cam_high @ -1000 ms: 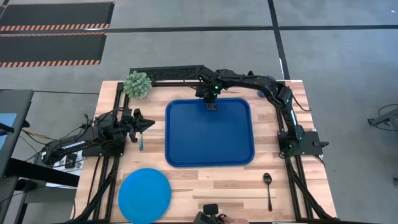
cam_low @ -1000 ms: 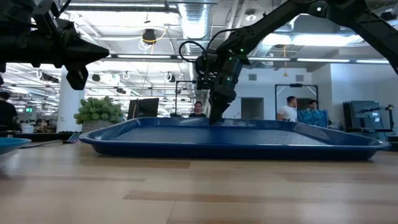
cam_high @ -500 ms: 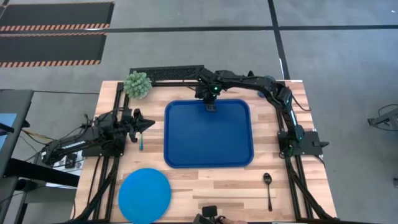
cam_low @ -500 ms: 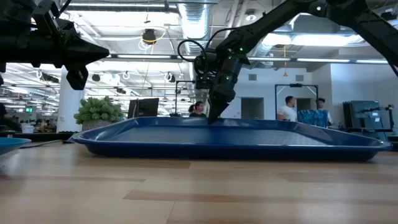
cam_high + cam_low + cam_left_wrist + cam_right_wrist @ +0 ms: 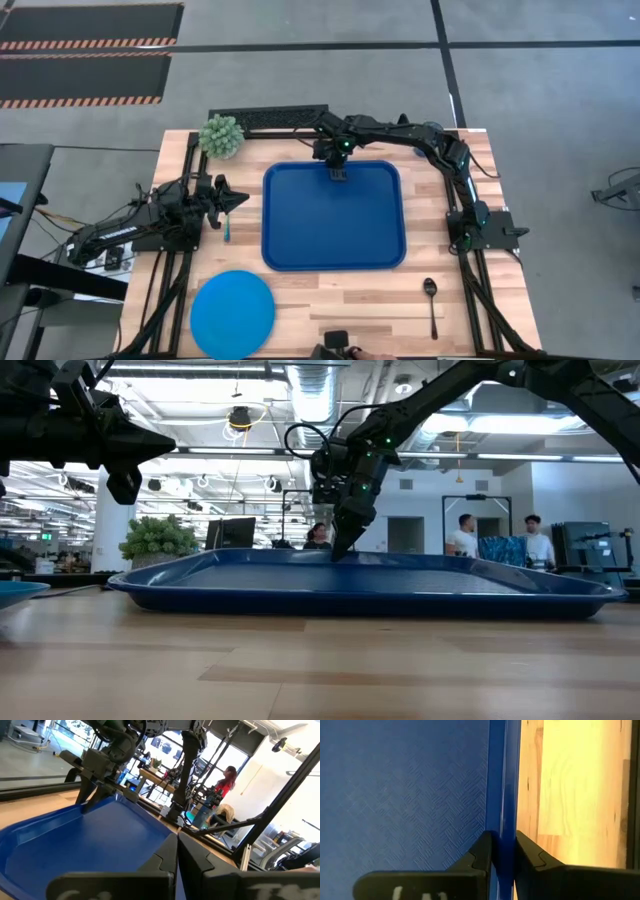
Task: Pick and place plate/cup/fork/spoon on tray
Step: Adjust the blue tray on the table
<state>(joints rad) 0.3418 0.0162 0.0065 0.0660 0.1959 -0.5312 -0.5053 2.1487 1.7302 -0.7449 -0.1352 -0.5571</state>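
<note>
The dark-blue tray lies flat on the middle of the wooden table. My right gripper is shut on the tray's far rim, as the low view also shows. My left gripper hovers shut and empty above the table, left of the tray. The green-teal fork lies on the table just below and beside it. The light-blue plate lies at the near left. The dark spoon lies near the front right. The blue cup shows partly, behind my right arm at the far right. My right gripper pinches the tray's far rim near its middle, one finger inside the tray and one outside it. The fingers come from above, pointing down, across the rim. The tray rests flat on the table.
A green potted plant stands at the far left corner. Bare wood lies between the tray and the plate and along the near edge. People stand in the room beyond the table.
My right gripper has moved a little toward the table's left edge, keeping its hold on the far rim. The tray has slid left along the table with it, staying flat.
</note>
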